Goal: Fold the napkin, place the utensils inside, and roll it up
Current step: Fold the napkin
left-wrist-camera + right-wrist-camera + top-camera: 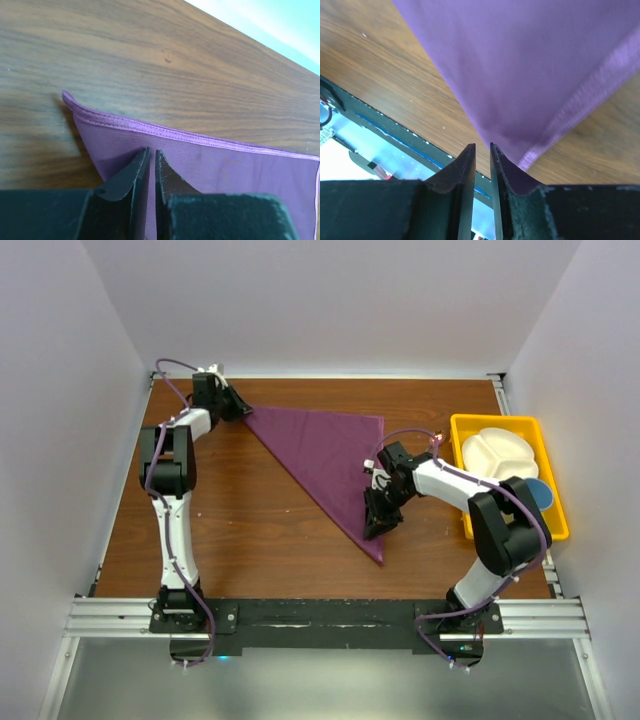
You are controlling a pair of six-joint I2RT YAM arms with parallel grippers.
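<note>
The plum-purple napkin (325, 455) lies on the wooden table folded into a triangle. Its long folded edge runs from the far left corner to the near tip. My left gripper (232, 405) is at the far left corner. In the left wrist view its jaws are shut with their tips down on the flat napkin (225, 165), just inside the hem. My right gripper (381, 518) is over the napkin's right edge near the near tip. In the right wrist view its jaws are almost together, wood shows in the gap, and the napkin's tip (530, 100) lies beside the right finger (506, 170). Only a utensil's end is in view, by the tray's left edge.
A yellow tray (463, 425) stands at the table's right edge. It holds a white divided plate (500, 452) and a blue cup (541, 492). The black and metal base rail (320, 618) runs along the near edge. White walls close in the table.
</note>
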